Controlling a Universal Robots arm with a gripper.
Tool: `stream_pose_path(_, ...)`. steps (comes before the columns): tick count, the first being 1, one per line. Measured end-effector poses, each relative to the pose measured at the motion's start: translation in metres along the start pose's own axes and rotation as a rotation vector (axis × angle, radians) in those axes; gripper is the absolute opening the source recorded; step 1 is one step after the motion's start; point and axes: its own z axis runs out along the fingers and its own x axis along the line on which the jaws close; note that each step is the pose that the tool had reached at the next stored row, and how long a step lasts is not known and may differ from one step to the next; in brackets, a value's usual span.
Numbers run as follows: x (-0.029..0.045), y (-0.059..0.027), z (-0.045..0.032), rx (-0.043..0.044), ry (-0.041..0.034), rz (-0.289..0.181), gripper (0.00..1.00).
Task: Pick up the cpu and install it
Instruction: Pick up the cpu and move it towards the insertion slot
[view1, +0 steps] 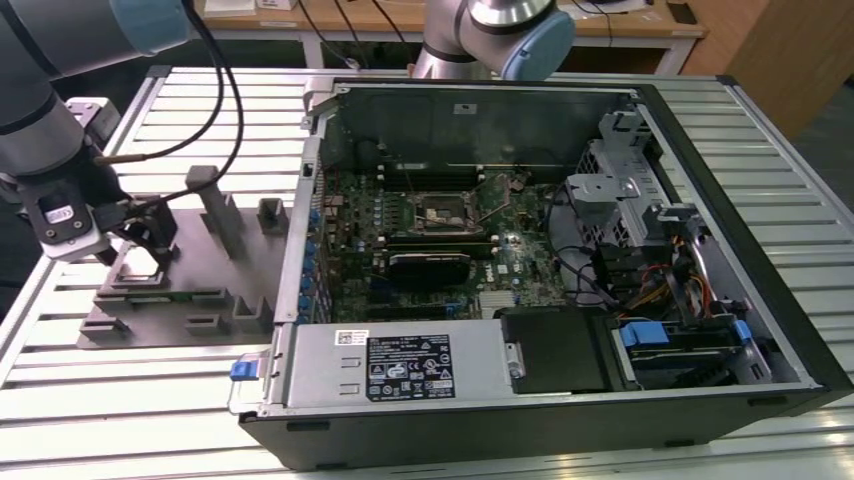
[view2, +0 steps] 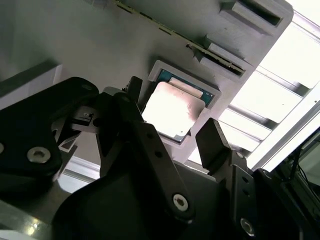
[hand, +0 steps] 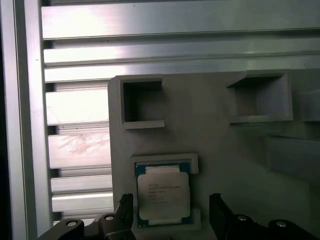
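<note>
Fingers (view2: 214, 145) stand apart either side of the cpu (view2: 172, 111), gripping nothing; it sits in its recess on the grey fixture (hand: 215, 135). Pickup and installation not yet done.

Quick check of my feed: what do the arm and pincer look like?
The arm is silver-grey tubing with pale blue joint caps. Thin black cables run along it to the wrist, which carries a white block with a small label. The pincer is matte black, with two angular fingers on bolted links.
</note>
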Motion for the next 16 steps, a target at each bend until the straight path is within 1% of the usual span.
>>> stream_pose_path(4, 0.0002, 0.0002, 0.0035, -0.0001, 0.0001, -0.004, 0.71)
stream_pose_path(10, 0.0003, 0.0002, 0.0072, -0.0007, 0.0003, -0.02, 0.71)
stream_pose_path(16, 0.0005, 0.0001, 0.0106, -0.0011, 0.0006, -0.025, 0.71)
